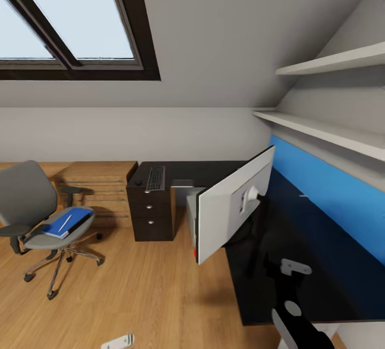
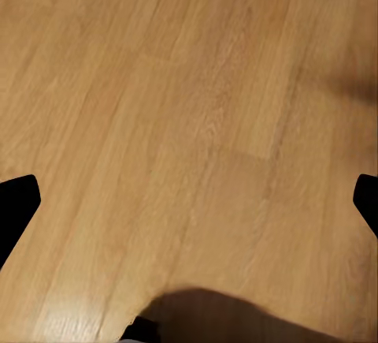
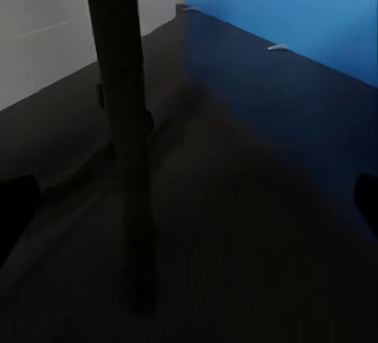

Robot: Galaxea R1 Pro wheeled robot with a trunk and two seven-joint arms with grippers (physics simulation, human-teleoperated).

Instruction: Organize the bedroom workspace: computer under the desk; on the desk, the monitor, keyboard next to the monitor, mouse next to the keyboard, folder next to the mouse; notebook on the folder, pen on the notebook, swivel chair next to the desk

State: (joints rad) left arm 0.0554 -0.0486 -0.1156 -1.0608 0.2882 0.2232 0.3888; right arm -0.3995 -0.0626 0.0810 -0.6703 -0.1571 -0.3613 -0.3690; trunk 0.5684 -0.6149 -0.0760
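The monitor [image 1: 231,209] stands on the black desk [image 1: 299,263] with its pale back toward me and a red dot at its lower corner. Its black stand pole [image 3: 118,83] rises close in front of my right gripper [image 3: 189,201], which is open and low over the desk top. The keyboard [image 1: 155,178] and mouse [image 1: 138,182] lie on the desk's far wing. On the swivel chair [image 1: 32,204] at the left lies the blue folder [image 1: 77,216], with the notebook [image 1: 56,229] and pen [image 1: 65,222] on it. The grey computer [image 1: 185,194] shows beside the drawers. My left gripper [image 2: 189,205] is open over the floor.
A dark drawer unit [image 1: 152,212] sits under the desk's far wing, beside a light wooden chest of drawers [image 1: 101,186]. A blue back panel [image 1: 331,199] runs along the desk, with two white shelves [image 1: 321,130] above. Wooden floor [image 1: 139,285] lies between chair and desk.
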